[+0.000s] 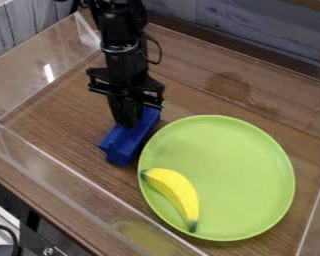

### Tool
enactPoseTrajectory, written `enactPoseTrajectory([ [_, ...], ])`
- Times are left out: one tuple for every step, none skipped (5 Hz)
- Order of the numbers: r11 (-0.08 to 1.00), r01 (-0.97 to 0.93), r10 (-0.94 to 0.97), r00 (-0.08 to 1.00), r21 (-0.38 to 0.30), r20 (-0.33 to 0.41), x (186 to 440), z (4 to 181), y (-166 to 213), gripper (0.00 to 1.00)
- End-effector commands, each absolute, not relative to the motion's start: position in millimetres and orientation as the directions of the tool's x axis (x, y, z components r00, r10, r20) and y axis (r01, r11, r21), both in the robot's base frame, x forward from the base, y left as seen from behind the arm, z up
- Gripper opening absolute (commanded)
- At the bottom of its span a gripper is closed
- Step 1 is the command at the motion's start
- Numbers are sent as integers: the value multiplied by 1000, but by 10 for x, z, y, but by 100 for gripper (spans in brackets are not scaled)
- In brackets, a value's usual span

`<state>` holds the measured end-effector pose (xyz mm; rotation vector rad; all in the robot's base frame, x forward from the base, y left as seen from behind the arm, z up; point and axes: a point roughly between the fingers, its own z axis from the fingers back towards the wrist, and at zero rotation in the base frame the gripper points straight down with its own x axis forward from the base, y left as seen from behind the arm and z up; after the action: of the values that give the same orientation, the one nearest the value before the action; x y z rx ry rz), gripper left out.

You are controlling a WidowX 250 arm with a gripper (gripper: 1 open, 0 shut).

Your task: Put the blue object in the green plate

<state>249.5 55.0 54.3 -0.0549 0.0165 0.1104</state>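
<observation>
The arm comes straight down from the far left corner of the table, and its gripper [128,118] is down on the blue object [127,139], jaws pinched tight across the upper end of it. Clenched on the block, then, with the fingers pointing straight at the wood.

The blue object sits on the bare table, left of centre, its lower end angled toward the near left edge. It lies just beside the left rim of the green plate [243,135], nearly touching it, though I can't tell whether the two actually meet. The plate fills the right half of the table toward the near right corner, and a yellow banana [175,193] rests inside it near the front rim.

So the grasp looks made, and the lift and carry are to come. Here's the worry: the grip is near one end of a long block, so the free end may sag or swivel on the way up and slip out. The plate rim is so close that a low sideways move could knock the block against it or shove the plate. And a drop toward the front of the plate would land on the banana, so the open middle looks safer.
</observation>
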Motion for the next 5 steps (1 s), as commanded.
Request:
enactPoseTrajectory([
  [994, -104, 107, 992, -45, 73, 2624, 809, 522, 0],
  [993, -112, 115, 990, -45, 85, 2636, 932, 472, 0],
  [992, -115, 119, 988, -47, 95, 2646, 1039, 425, 0],
  [992, -118, 123, 987, -52, 101, 2646, 1149, 375, 0],
  [991, -120, 125, 987, -54, 103, 2638, 1146, 356, 0],
])
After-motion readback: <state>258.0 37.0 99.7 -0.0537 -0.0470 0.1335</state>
